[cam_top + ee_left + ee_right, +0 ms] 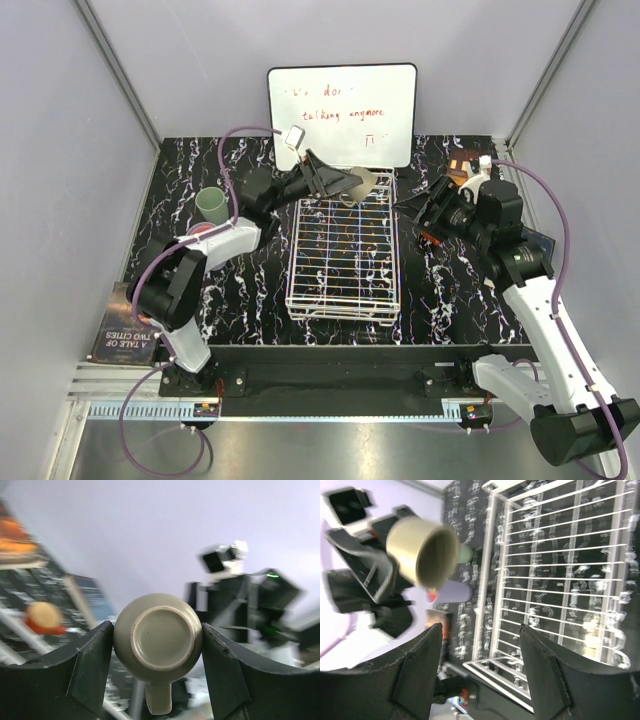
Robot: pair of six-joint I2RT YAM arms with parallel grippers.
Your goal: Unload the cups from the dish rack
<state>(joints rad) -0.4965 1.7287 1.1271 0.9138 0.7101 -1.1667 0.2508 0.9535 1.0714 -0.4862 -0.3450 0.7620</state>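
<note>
Over rack [345,310], beige cup [362,183] in left claw [156,630], wrist cam blurry

Pale lavender walls [200,60]; black marbled table [250,300]; whiteboard [340,115] behind.

We see L gripper [348,183] gripping a beige-grey cup [366,184] above far end of white wire dish rack [343,312]. Pale green plastic tumbler [211,205] stands upright on black marbled table [255,300], left of rack.
</note>
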